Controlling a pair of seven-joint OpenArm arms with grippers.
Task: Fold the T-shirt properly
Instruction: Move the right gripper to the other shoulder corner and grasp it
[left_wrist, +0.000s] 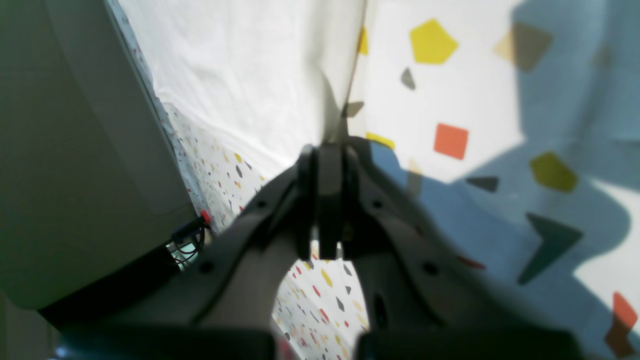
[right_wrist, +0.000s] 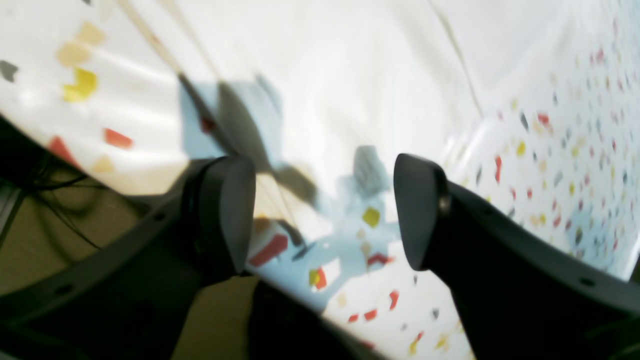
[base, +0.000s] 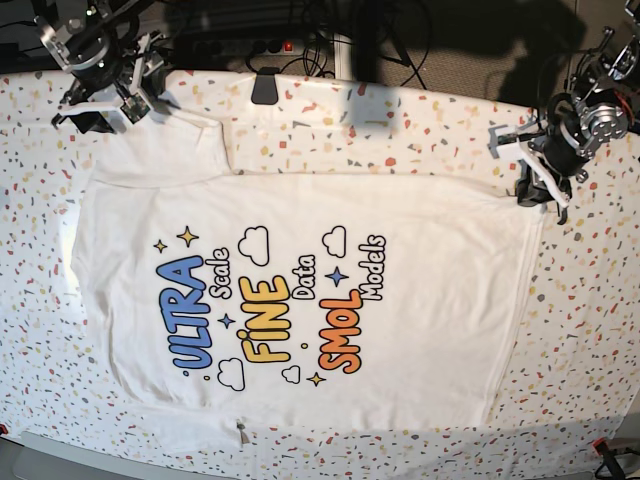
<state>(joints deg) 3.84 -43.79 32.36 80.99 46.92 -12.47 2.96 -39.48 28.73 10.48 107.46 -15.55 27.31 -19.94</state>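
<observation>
left wrist view: the left gripper (left_wrist: 330, 200) has its jaws pressed together on a fold of the t-shirt (left_wrist: 240, 75), white cloth rising from the fingertips over the speckled tablecloth (left_wrist: 475, 100).

right wrist view: the right gripper (right_wrist: 325, 220) stands spread wide – nothing between its fingers (right_wrist: 420, 215), blurred cloth beneath.

base view: t-shirt (base: 300, 300) lies flat, print up, across the tablecloth (base: 600, 300) – left gripper (base: 540, 185) at its right corner, right gripper (base: 105, 95) near the upper left corner.

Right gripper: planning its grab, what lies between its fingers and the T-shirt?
Nothing solid: right gripper hangs open over bare tablecloth, T-shirt beyond, in the right wrist view.
</observation>
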